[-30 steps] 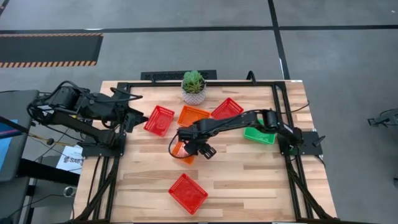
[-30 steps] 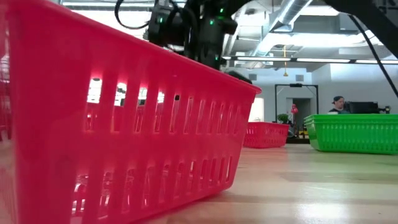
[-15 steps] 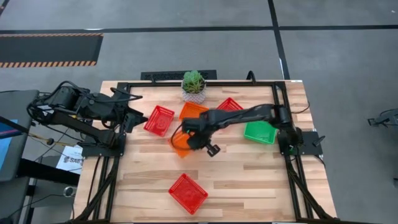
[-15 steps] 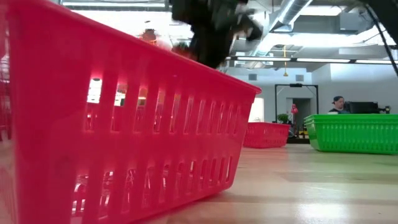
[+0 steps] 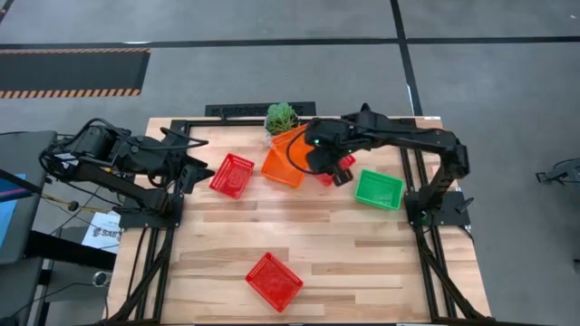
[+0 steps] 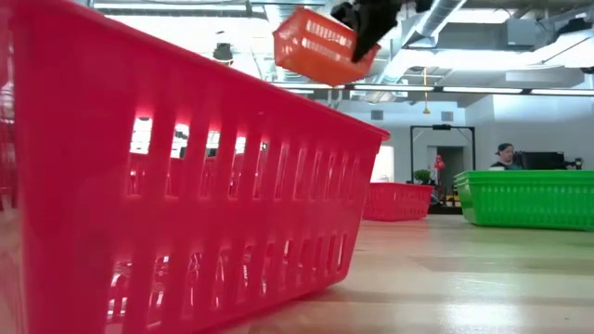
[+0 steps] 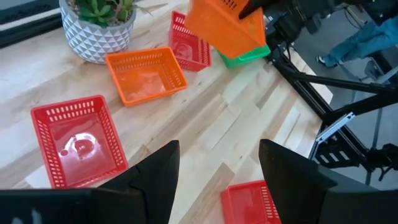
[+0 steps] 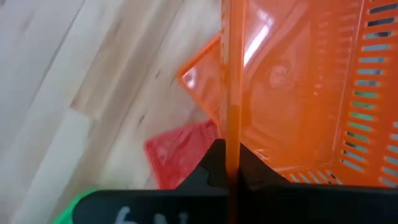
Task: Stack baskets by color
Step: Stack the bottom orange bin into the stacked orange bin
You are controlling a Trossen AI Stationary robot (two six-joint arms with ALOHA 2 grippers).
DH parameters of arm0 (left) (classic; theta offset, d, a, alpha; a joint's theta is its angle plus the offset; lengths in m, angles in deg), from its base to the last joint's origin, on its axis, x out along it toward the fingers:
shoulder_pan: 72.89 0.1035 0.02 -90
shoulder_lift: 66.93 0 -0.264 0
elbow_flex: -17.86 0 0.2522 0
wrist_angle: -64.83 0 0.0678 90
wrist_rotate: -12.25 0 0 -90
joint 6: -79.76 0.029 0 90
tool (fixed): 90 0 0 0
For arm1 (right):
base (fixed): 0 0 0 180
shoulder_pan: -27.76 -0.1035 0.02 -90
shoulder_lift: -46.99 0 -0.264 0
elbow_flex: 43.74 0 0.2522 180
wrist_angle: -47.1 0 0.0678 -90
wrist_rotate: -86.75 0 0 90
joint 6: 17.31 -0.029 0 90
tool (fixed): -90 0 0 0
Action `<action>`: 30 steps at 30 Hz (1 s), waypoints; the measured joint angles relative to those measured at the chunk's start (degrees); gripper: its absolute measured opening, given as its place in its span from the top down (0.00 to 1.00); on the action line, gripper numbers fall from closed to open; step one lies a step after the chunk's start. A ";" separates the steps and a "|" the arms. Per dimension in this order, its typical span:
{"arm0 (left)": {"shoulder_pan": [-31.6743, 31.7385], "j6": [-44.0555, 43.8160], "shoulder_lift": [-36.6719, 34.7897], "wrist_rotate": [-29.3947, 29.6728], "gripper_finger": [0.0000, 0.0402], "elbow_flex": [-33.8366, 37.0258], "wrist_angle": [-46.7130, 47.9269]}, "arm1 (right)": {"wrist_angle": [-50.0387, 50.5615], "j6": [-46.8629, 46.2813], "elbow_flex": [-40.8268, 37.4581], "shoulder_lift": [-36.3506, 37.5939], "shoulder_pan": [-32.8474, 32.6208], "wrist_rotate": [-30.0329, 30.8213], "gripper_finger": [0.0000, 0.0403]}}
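My right gripper (image 8: 227, 155) is shut on an orange basket (image 6: 316, 44), raised high over the far middle of the table. In the high view this basket (image 5: 292, 140) hangs above a second orange basket (image 7: 146, 74), which rests on its bottom. On the table stand red baskets at the left (image 5: 232, 175), the near side (image 5: 274, 281) and half hidden under my right arm (image 7: 189, 46), and a green basket (image 5: 379, 190) on the right. My left gripper (image 7: 217, 180) is open in the air at the table's left edge. My right gripper pinches one side wall of the orange basket at its rim (image 8: 231, 134) between its two fingers, one inside the basket and one outside. The fingers come slanting down from above. The basket is lifted clear and hangs tilted, one end lower (image 6: 283, 51).
A potted green plant (image 5: 281, 116) in a white pot stands at the far edge, just behind the raised basket. A black frame (image 5: 403, 154) runs along the table's sides. Bare wood lies across the table's middle and near right.
My right gripper has risen from the table's middle and gone toward the far edge, carrying the orange basket with it. The basket, lying on the table a second ago, now hangs tilted high above the other orange basket.
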 joint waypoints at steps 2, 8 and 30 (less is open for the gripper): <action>-0.02 -0.04 0.00 0.65 0.48 0.00 0.00 | 2.84 -0.01 -0.16 -0.27 0.67 0.15 0.99; 0.00 0.13 0.00 1.48 0.48 0.00 0.00 | -4.13 -0.03 -5.21 0.49 2.37 0.78 0.99; -0.02 -1.44 0.05 2.82 0.48 0.02 2.01 | -22.55 -38.29 -11.42 -16.79 1.64 0.84 0.99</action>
